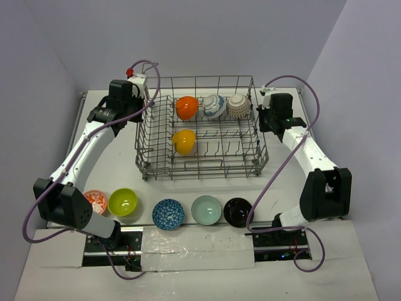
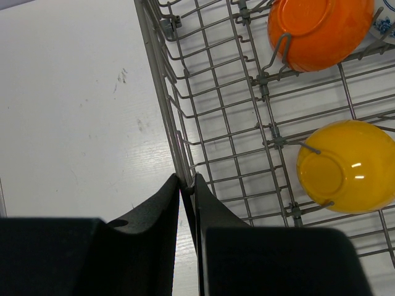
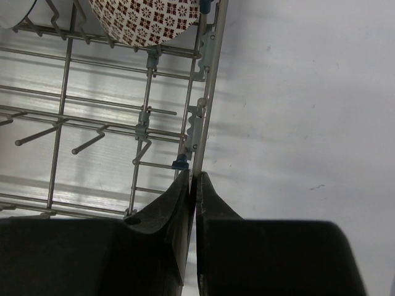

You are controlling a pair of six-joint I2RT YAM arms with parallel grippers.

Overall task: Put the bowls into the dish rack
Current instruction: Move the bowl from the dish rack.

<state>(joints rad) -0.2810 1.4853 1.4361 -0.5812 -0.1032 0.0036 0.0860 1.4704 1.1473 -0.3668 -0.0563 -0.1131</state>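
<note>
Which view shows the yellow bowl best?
Left wrist: the yellow bowl is close and sharp, base showing, in the dish rack. Top view shows it small; right wrist misses it.

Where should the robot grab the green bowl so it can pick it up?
By its rim, coming straight down from above. The green bowl sits upright on the table with its open side up, so its thin edge can be pinched from inside and outside. The right side of the rim looks best, because the red-and-white bowl sits close on its left.
</note>
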